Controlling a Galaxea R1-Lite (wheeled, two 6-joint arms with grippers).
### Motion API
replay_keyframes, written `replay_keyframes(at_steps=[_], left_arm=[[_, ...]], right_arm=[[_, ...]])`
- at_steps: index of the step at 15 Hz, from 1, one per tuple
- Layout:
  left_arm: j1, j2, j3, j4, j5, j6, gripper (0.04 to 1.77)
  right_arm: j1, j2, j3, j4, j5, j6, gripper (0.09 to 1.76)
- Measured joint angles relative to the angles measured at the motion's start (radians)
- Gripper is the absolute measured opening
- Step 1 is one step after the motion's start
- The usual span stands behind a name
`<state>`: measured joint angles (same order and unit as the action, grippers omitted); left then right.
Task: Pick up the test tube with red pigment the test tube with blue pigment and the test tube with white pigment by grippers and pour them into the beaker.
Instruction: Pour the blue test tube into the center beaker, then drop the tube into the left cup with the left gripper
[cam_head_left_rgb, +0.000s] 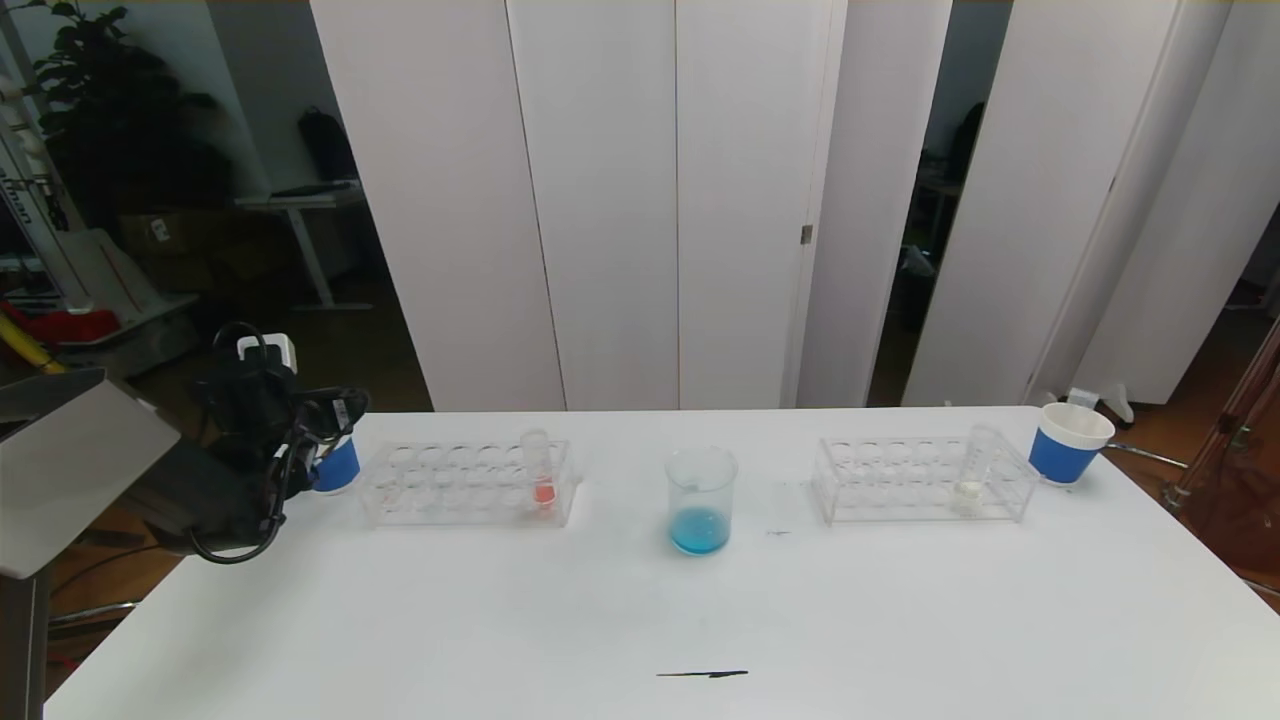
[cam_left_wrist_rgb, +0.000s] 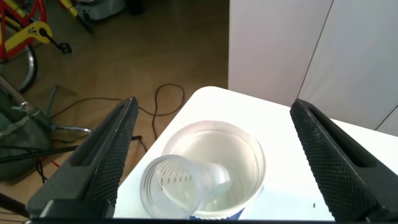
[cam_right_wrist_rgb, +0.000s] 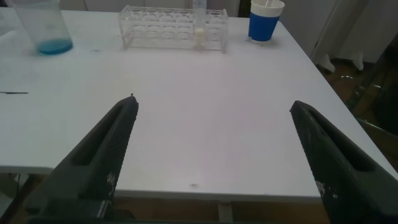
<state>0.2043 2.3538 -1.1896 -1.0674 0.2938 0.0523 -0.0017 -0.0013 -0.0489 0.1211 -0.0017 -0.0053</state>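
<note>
The beaker (cam_head_left_rgb: 700, 490) stands mid-table with blue liquid at its bottom, and it also shows in the right wrist view (cam_right_wrist_rgb: 46, 25). The test tube with red pigment (cam_head_left_rgb: 538, 470) stands upright in the left rack (cam_head_left_rgb: 450, 490). The test tube with white pigment (cam_head_left_rgb: 975, 465) stands in the right rack (cam_head_left_rgb: 900, 480). The blue pigment is already in the beaker. My left gripper (cam_left_wrist_rgb: 214, 102) hangs open over a white blue-banded cup (cam_left_wrist_rgb: 249, 140), where a clear empty-looking tube (cam_left_wrist_rgb: 174, 186) leans untouched. My right gripper (cam_right_wrist_rgb: 213, 104) is open over the table's near edge, holding nothing.
A second blue-banded cup (cam_head_left_rgb: 1068, 443) stands at the table's far right corner beyond the right rack. A dark streak (cam_head_left_rgb: 702, 674) marks the table near its front edge. The left cup (cam_head_left_rgb: 338, 467) sits close to the table's left edge.
</note>
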Motion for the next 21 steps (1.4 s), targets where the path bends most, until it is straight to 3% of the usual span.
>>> replay_keyframes(at_steps=[4,9,13,18,21], left_arm=[[-0.014,-0.107,0.079,0.009,0.000,0.005,1.75],[-0.052,-0.360,0.265,0.063,0.001,0.006,1.75],[-0.121,-0.662,0.417,0.257,0.001,0.012,1.75],[-0.269,-1.119,0.681,0.433,0.013,0.034,1.75],[-0.310,-1.381,0.791,0.589,0.019,0.037,1.75]], right_arm=[[0.000,0.000,0.000,0.000,0.000,0.000,1.75],[0.000,0.000,0.000,0.000,0.000,0.000,1.75],[0.000,0.000,0.000,0.000,0.000,0.000,1.75],[0.000,0.000,0.000,0.000,0.000,0.000,1.75],[0.000,0.000,0.000,0.000,0.000,0.000,1.75]])
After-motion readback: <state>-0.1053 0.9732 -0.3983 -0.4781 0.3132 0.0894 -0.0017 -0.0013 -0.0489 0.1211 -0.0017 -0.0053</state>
